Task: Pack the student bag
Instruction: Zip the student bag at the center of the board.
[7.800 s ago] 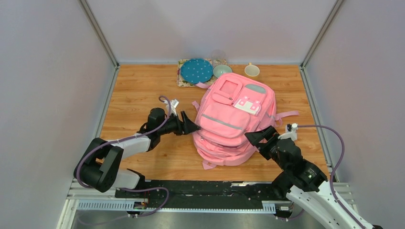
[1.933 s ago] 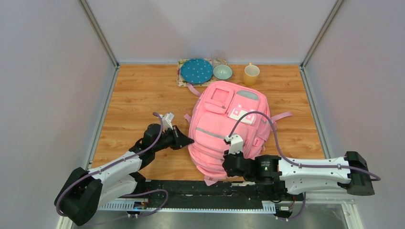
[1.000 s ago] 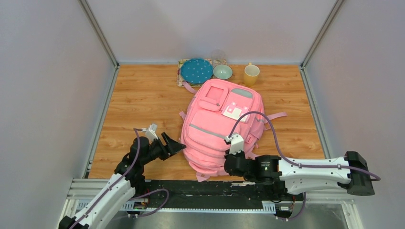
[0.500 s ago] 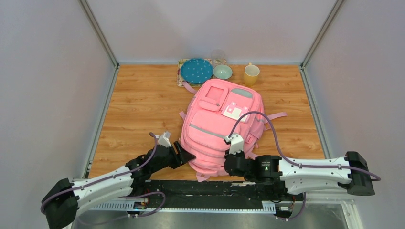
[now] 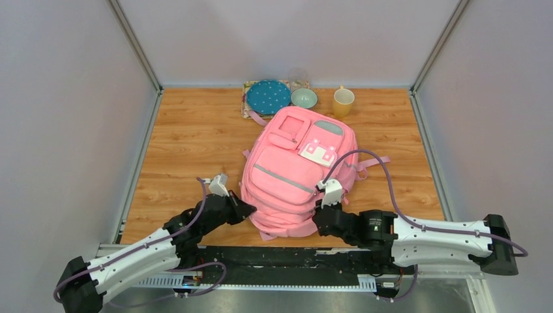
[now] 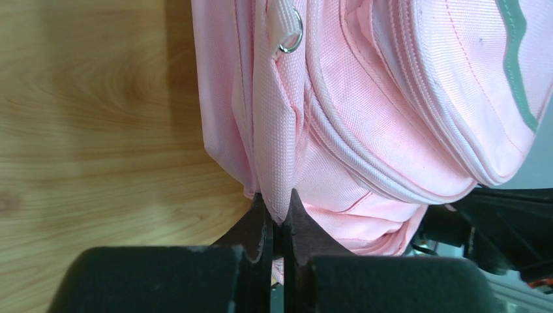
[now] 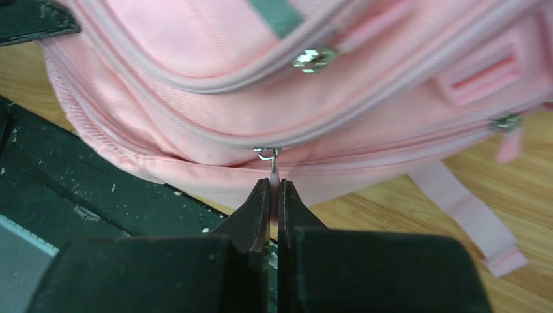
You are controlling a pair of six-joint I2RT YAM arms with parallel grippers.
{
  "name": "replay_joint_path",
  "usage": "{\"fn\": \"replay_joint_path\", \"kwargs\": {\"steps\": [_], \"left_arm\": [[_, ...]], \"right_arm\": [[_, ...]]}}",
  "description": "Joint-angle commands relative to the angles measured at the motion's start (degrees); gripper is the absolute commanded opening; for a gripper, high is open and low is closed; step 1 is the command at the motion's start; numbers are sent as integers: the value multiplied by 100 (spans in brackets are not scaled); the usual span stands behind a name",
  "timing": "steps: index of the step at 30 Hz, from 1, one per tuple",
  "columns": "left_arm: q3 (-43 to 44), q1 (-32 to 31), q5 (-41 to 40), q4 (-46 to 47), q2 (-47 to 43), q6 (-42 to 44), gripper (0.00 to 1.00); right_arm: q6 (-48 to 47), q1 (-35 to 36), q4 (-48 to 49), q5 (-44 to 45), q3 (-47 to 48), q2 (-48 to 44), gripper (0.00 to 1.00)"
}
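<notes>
Pinching a pink fabric flap on the side of the student bag with the left gripper, fingers pressed on it. Nipping a pink zip pull with the right gripper, fingers closed. Lying flat on the table, just ahead of both sets of fingertips.

pink student bag, dotted teal plate, yellow mug

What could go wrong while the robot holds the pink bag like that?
The right gripper pinches only the small zip pull, which might slip out. The left gripper holds just a thin fold of the student bag, so the bag may slide, perhaps bumping the yellow cup behind it.
</notes>
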Motion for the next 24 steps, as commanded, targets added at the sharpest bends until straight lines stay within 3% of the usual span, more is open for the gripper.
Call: {"fn": "replay_joint_path", "kwargs": {"steps": [1,8,13,18,24], "left_arm": [[333,402,-639,-1216,-193,1014,0],[527,631,212,-1287,44,1471,0],[430,631,618,-1313,-78,1498,0],[343,631,732,-1411,-333,1498,0],[-18,622,1434,-630,-298,1305,0]], "right_arm": [[-246,-367,-679,839,83,-435,0],[-861,-1210,-514,963,215,-638,0],[-1520,-2027,180,840,224,-612,0],[-1468,-2861,356,805,381,-462,0],[-1372,-3083,551,585,408,-304,0]]}}
